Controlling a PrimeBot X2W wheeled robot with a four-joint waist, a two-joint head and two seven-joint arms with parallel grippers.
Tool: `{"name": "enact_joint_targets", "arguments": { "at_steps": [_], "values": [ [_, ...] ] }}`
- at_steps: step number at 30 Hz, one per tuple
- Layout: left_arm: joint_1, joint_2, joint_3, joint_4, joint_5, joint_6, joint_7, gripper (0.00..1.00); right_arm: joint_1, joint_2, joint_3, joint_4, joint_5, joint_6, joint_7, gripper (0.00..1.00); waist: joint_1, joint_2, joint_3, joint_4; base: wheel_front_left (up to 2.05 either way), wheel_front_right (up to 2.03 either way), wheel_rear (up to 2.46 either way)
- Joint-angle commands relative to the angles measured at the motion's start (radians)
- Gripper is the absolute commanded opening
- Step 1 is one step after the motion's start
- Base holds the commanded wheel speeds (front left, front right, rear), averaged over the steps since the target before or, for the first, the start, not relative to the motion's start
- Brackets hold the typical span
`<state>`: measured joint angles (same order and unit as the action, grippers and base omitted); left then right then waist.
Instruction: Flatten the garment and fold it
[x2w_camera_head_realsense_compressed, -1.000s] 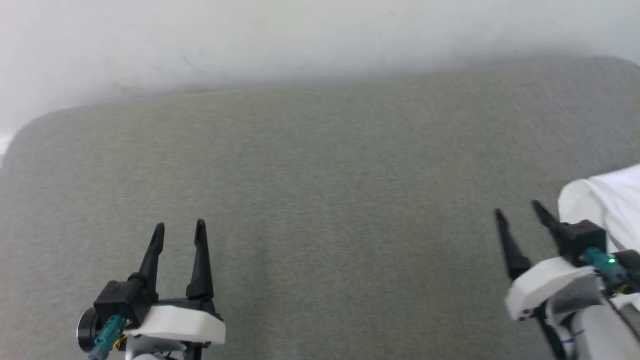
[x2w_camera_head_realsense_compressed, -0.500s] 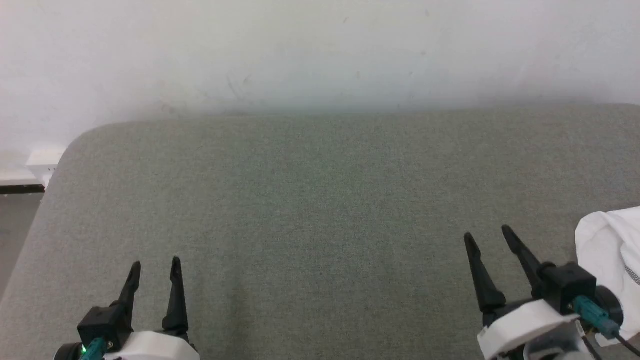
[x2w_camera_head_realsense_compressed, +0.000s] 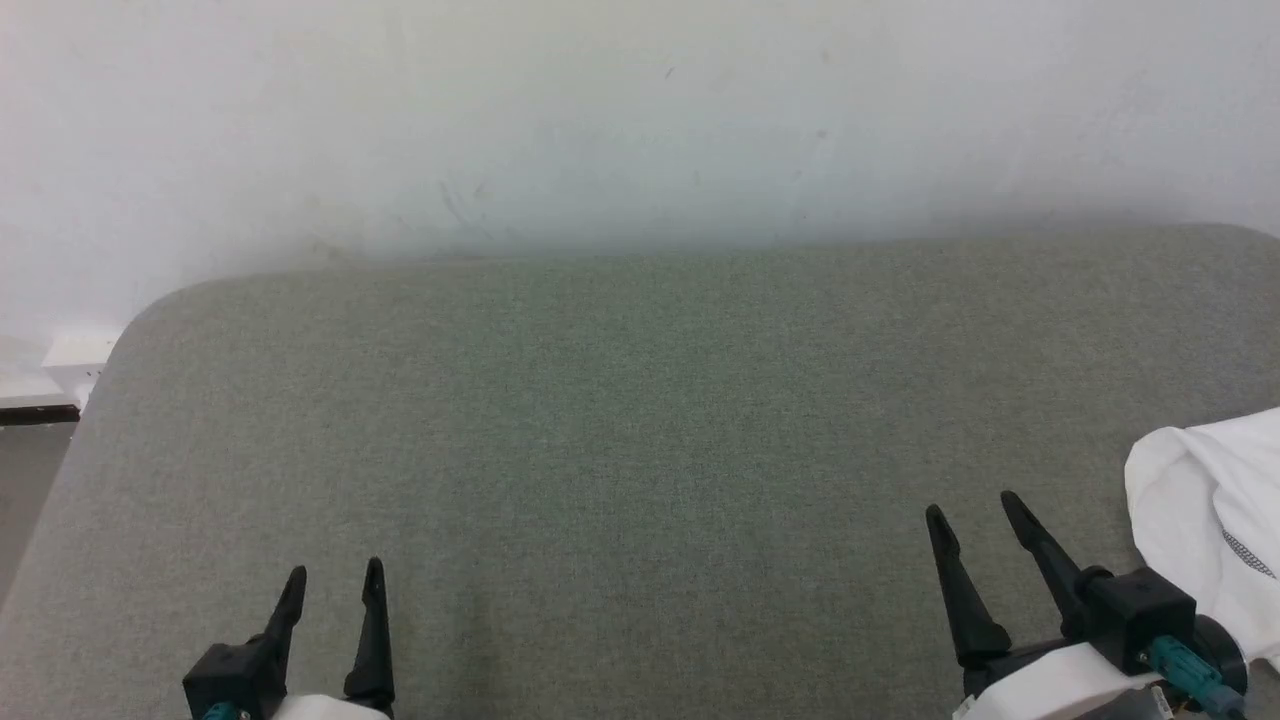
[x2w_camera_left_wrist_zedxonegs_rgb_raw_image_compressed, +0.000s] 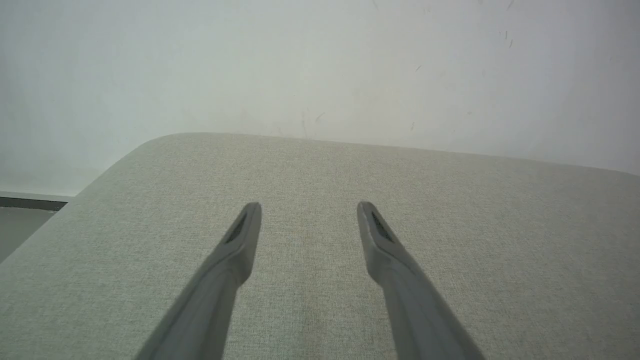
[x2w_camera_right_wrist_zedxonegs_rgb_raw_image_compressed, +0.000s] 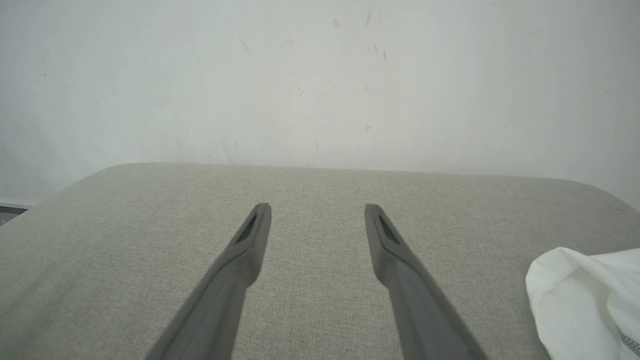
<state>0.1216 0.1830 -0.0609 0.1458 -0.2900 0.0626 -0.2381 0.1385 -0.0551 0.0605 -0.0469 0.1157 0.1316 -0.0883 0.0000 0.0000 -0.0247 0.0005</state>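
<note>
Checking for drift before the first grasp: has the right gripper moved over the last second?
Yes. The camera moved too, but against the garment the right gripper has shifted left: more grey cushion shows between them.

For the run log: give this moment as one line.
stage: pre-grasp | garment: bunched, right edge of grey surface | left end effector: open, empty | right end effector: open, empty, beside garment

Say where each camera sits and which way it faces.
Head view: on the head, looking forward and down over the grey cushion to the wall; left pincer and right pincer show, open.
Left wrist view: on the left wrist, looking along its two fingers across the cushion to the wall.
Right wrist view: likewise, from the right wrist.
Shared: head and right wrist views both catch the garment.
</note>
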Motion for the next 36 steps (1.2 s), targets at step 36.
{"name": "enact_joint_targets", "arguments": {
  "at_steps": [36],
  "values": [
    [-0.031,-0.035,0.015,-0.036,0.074,-0.016,0.062,0.00,-0.035,0.001,-0.015,0.012,-0.030,0.000,0.022,0.00,0.0000,0.0000,0.006,0.000,0.00,0.00,0.00]
  ]
}}
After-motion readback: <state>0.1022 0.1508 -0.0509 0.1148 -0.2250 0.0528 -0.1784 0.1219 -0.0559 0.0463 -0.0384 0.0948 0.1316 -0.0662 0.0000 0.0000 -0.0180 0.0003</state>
